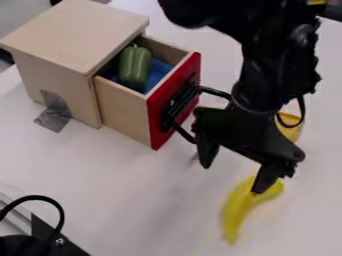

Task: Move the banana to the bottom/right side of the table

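One black two-finger claw (pixel 232 180) hangs over the white tabletop (pixel 133 187), right of centre, its fingers spread wide. A curved yellow banana (pixel 235 207) lies toward the lower right, one end pointing down, the other bending up to the right. The claw's right-hand finger, as seen in the view, overlaps the banana's upper part; whether they touch, I cannot tell.

At upper left stands a pale wooden box (pixel 77 32) with its drawer (pixel 123 112) pulled out. The drawer has a red front (pixel 157 127) and a black handle (pixel 175 107), and holds a green pepper-shaped object (pixel 135 67) on blue cloth (pixel 159 71). Silver tape (pixel 53 119) runs from the box's side onto the tabletop. Behind the arm sits a partly hidden yellow-orange object (pixel 291 131). A black cable (pixel 41 198) loops at lower left.
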{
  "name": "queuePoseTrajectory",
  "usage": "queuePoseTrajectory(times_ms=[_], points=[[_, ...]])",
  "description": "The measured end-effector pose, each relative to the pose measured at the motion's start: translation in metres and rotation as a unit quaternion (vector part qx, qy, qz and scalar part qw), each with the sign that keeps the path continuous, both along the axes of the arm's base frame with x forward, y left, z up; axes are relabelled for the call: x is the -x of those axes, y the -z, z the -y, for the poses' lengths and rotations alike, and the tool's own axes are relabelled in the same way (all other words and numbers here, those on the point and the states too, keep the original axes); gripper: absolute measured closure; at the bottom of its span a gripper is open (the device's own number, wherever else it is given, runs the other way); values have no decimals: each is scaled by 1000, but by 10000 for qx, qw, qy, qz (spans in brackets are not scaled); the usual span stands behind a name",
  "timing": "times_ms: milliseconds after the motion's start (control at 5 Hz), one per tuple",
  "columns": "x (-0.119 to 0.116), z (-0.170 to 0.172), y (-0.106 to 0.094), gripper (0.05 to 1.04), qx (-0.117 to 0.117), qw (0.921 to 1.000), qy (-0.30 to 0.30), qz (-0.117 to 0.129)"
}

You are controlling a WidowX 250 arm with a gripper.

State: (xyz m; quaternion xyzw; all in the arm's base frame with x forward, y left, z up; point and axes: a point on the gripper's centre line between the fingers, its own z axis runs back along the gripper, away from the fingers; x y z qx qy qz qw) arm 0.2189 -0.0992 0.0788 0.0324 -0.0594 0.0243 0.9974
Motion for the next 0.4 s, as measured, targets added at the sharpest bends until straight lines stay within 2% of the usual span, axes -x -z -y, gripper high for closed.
queuePoseTrajectory(times_ms=[200,400], points=[[6,-3,-14,84,-97,9997,-239,-23],[9,0,-14,84,16,9994,-328,-99]])
